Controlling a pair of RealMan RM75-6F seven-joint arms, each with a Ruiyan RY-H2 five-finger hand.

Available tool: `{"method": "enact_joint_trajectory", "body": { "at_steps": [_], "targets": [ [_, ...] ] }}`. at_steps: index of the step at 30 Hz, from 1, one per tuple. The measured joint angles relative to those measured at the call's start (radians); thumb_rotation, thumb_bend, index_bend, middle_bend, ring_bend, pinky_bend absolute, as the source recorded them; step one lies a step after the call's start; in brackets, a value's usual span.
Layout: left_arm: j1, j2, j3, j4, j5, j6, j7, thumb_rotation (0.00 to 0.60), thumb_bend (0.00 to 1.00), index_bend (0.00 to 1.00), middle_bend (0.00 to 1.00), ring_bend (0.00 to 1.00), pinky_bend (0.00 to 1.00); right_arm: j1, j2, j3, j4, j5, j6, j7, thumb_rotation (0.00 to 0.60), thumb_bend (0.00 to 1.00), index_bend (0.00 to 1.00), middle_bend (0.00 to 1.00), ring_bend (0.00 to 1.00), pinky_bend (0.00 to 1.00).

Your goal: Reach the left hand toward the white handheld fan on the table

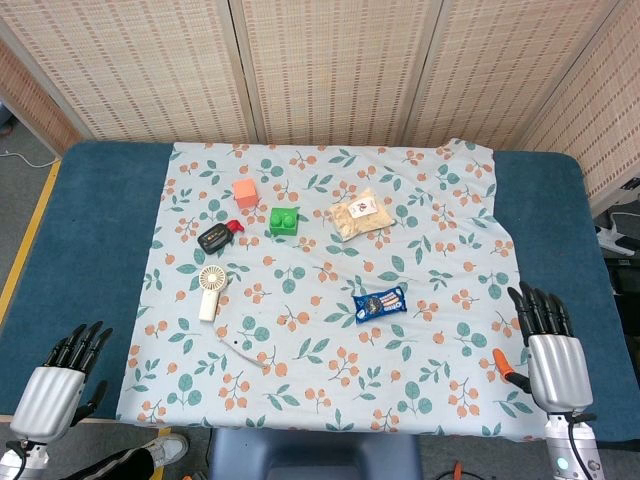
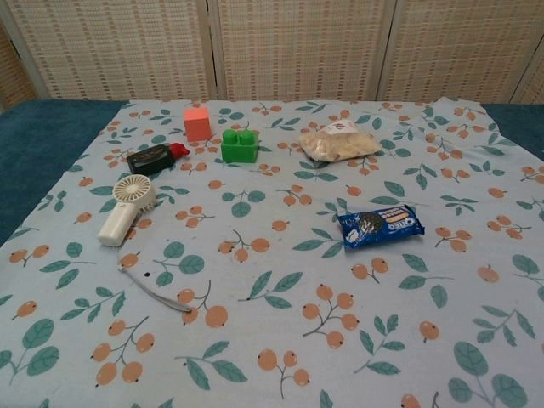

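your left hand (image 1: pixel 62 385) hangs at the table's near left corner, fingers apart and holding nothing, well apart from the white handheld fan (image 1: pixel 210 290) lying on the floral cloth (image 1: pixel 330 400), just below the black case (image 1: pixel 214 238). your right hand (image 1: pixel 549 352) is likewise spread and empty.

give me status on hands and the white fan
Left hand open, off the cloth's near-left corner. Right hand open, idle. White fan lying untouched. Path clear.
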Motion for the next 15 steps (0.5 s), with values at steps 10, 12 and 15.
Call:
{"method": "enact_joint_trajectory", "body": {
  "at_steps": [10,12,15],
  "targets": [
    [-0.035,-0.044,-0.006,0.054,0.021,-0.035,-0.026,0.600,0.49,0.00,0.14,0.15,0.34,0.004,-0.011,0.005,0.016,0.017,-0.008,0.000,0.600,0.18,0.00,0.00,0.00,0.00],
    [-0.055,-0.066,-0.011,0.076,0.022,-0.067,-0.024,0.600,0.50,0.00,0.26,0.29,0.46,0.005,-0.014,0.010,0.026,0.029,-0.007,0.001,0.600,0.19,0.00,0.00,0.00,0.00],
    [-0.093,-0.098,-0.023,0.093,0.008,-0.139,-0.007,0.600,0.54,0.00,0.51,0.52,0.67,0.007,-0.017,0.013,0.028,0.031,-0.004,-0.019,0.600,0.19,0.00,0.00,0.00,0.00]
  ]
}}
